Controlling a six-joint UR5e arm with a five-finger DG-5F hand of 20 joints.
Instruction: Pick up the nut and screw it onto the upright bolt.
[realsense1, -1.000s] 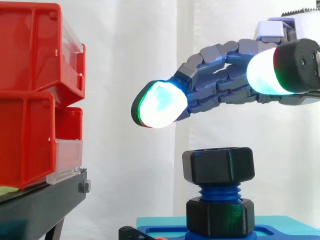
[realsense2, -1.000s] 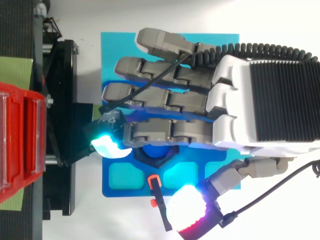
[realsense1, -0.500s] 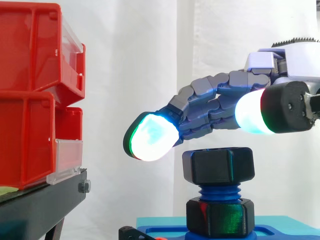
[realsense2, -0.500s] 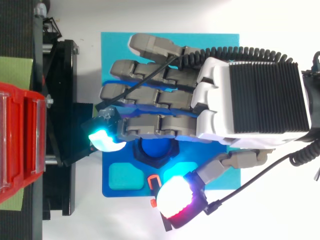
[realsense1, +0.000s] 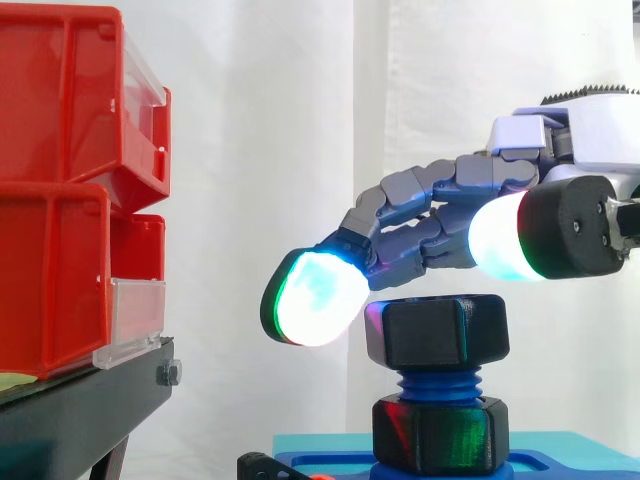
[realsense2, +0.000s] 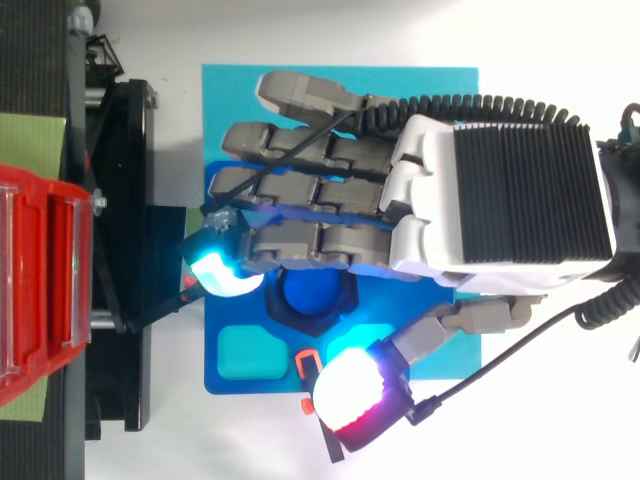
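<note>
Just under the hand (realsense1: 430, 235) a black nut (realsense1: 435, 330) sits on the top of the upright blue bolt (realsense1: 437, 384), with some thread visible below it. A second black nut (realsense1: 440, 432) is lower on the same bolt, close to the blue base plate (realsense2: 440, 90).

The hand hovers over the upper nut with its fingers gently bent and quite wide apart, and it holds nothing. I cannot tell whether the underside of the fingers touches the nut. One glowing fingertip (realsense1: 315, 297) hangs beyond the nut, on the side away from the wrist, about level with the nut's top. From above, the fingers lie along one side of the bolt and the thumb pad (realsense2: 350, 395) is well apart on the other side.

Beyond the fingertips red bins (realsense1: 60, 200) stand on a black stand (realsense1: 80, 410), with a white curtain (realsense1: 260, 150) behind.
</note>
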